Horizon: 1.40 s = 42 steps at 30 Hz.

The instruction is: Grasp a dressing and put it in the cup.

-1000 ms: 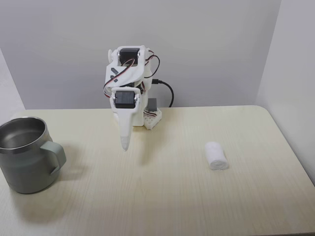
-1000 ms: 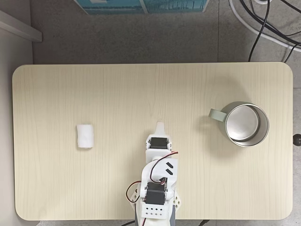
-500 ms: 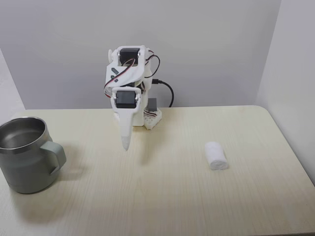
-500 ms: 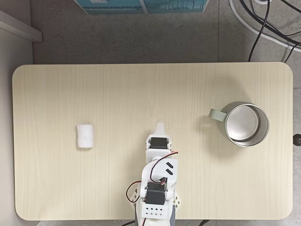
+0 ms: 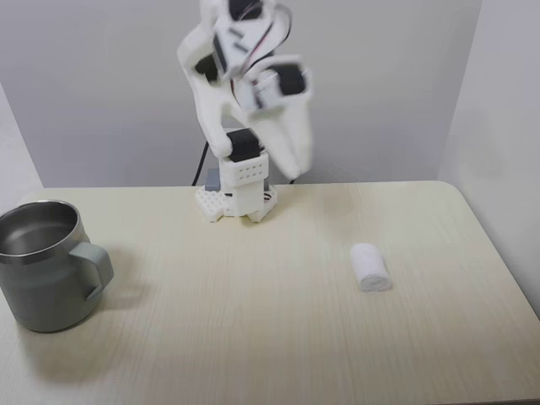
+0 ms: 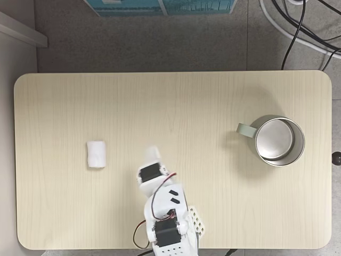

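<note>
The dressing (image 5: 370, 267) is a small white gauze roll lying on its side on the table's right part; in the top-down fixed view the dressing (image 6: 96, 154) lies at the left. The cup (image 5: 46, 291), a grey-green steel mug, stands upright at the left edge, handle to the right; from above the cup (image 6: 256, 140) is at the right, its inside bare. My gripper (image 5: 294, 171) hangs high in the air near the arm's base, motion-blurred, fingers together and holding nothing. From above the gripper (image 6: 152, 153) points toward the dressing, about a hand's width short of it.
The arm's base (image 5: 236, 198) is fixed at the table's back edge. The pale wooden table (image 6: 160, 101) has rounded corners. Walls stand close behind and to the right in the side view. Black cables (image 6: 298, 26) lie on the floor beyond the table.
The arm has swung up and turned from pointing straight ahead toward the dressing's side; the gripper lifted well off the table. Dressing and cup have not moved.
</note>
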### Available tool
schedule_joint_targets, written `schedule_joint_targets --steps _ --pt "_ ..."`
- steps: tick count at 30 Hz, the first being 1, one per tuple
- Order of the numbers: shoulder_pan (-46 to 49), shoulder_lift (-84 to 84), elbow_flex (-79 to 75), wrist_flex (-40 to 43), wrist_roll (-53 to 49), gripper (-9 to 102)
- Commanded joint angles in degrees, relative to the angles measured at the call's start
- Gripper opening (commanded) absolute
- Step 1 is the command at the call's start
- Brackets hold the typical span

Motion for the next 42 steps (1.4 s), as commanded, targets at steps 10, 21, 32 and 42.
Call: schedule_joint_targets --steps 10,21,32,42 --pt "-17.7 40.0 9.0 0.8 -14.6 21" --pt "-20.0 59.0 5.4 -16.3 -13.4 22" --pt "-22.9 65.7 6.1 -19.7 -13.4 22" --pt "-23.5 62.4 4.8 -19.6 -13.6 0"
